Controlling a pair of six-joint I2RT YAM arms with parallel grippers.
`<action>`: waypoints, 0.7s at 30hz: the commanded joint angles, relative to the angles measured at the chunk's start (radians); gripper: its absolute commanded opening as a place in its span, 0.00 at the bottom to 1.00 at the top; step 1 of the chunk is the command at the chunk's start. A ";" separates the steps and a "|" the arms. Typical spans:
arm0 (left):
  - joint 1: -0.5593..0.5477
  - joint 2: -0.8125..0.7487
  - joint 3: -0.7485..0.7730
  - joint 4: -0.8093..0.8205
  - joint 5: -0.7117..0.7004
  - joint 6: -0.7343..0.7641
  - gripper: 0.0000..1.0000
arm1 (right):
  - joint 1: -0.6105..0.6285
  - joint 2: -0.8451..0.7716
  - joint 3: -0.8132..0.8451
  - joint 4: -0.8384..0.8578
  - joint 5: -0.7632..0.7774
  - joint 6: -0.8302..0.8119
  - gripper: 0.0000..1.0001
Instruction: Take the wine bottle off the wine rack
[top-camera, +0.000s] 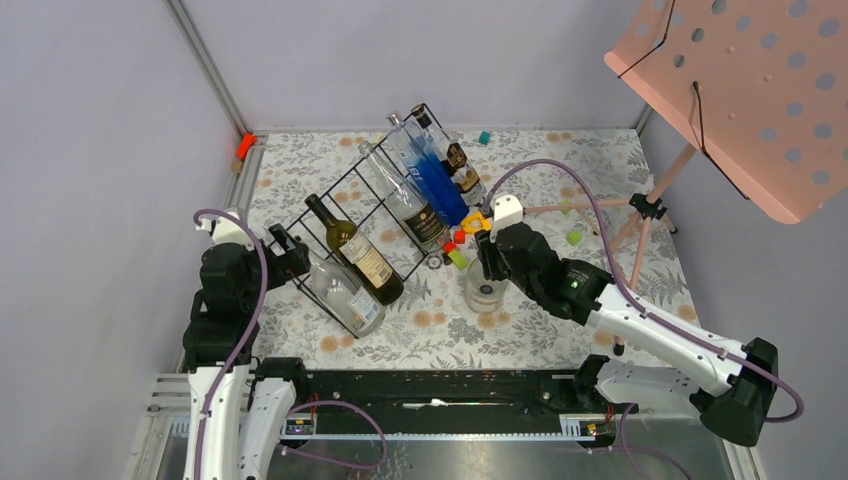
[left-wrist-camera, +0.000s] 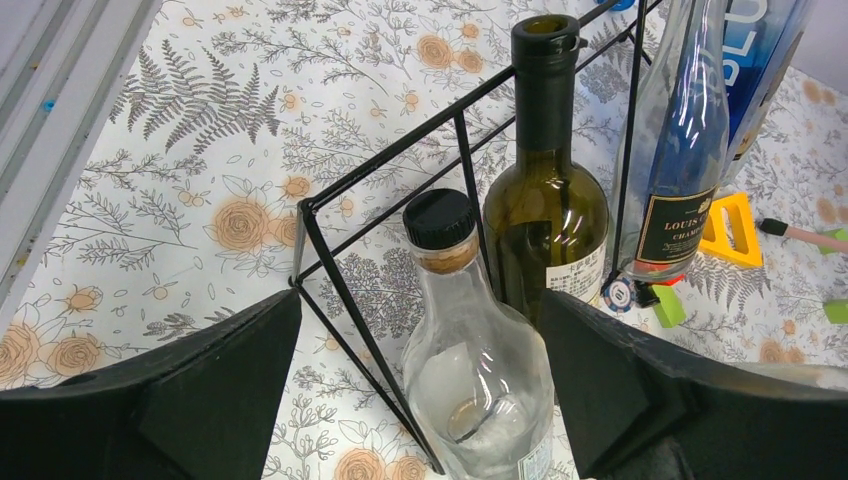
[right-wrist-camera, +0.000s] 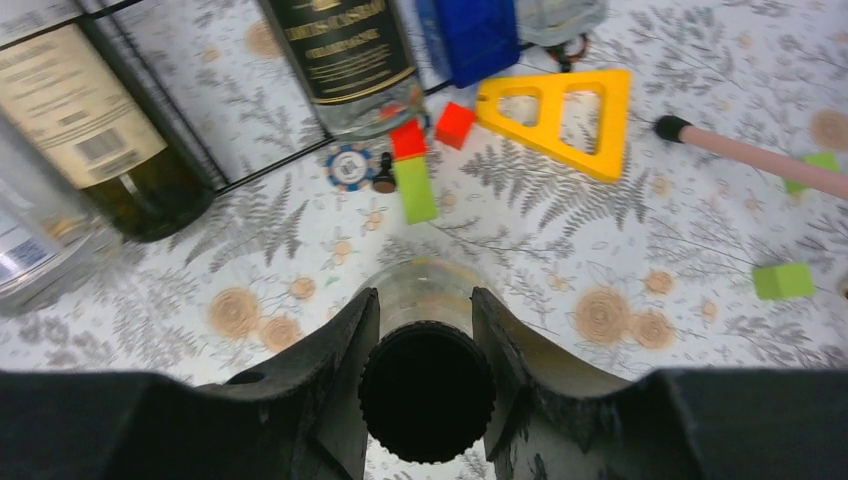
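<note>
Floral tablecloth (top-camera: 300, 165) beneath the wine rack (top-camera: 372, 204), pale grey walls (top-camera: 420, 60) around.

A wine rack (left-wrist-camera: 400, 146) of thin black wire, built from square grid panels, lies slanting across the floral surface from near left toward the far middle. It holds other bottles (top-camera: 355, 250) lying on their sides. Just off its near right end, a clear glass wine bottle (top-camera: 483, 292) with a black cap is being carried, clear of the rack. The right claw (right-wrist-camera: 423, 300) grips its neck.
</note>
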 joint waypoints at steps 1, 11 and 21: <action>0.001 -0.006 -0.014 0.064 -0.004 -0.023 0.99 | -0.082 -0.057 0.007 0.077 0.127 -0.009 0.00; 0.001 -0.037 -0.036 0.075 -0.001 -0.032 0.99 | -0.357 -0.127 -0.087 0.068 0.106 -0.001 0.00; 0.001 -0.036 -0.039 0.077 0.002 -0.031 0.99 | -0.668 -0.140 -0.106 -0.055 0.138 0.098 0.01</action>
